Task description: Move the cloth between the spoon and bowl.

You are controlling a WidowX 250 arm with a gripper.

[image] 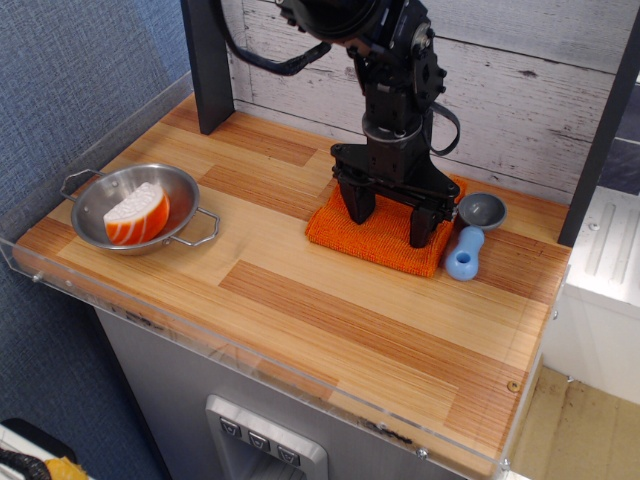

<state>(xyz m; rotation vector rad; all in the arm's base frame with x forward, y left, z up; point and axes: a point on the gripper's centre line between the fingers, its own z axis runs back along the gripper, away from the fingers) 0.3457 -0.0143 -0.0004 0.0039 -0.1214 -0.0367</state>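
We see the wooden table [330, 310], then the black gripper [392, 222] standing over the orange cloth [375, 238], jaws spread, tips at the cloth; grasp not confirmed. Cloth lies just beside the spoon [466, 245], which sits at its 3 o'clock; the bowl [130, 205] is well apart at 9. Risk: dragging could nudge the spoon or bunch the cloth. Open wood toward 9; table edge near at 3.

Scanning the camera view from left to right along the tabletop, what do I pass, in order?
bowl with the orange-and-white wedge inside → cloth, with the open end effector planted on it → spoon.
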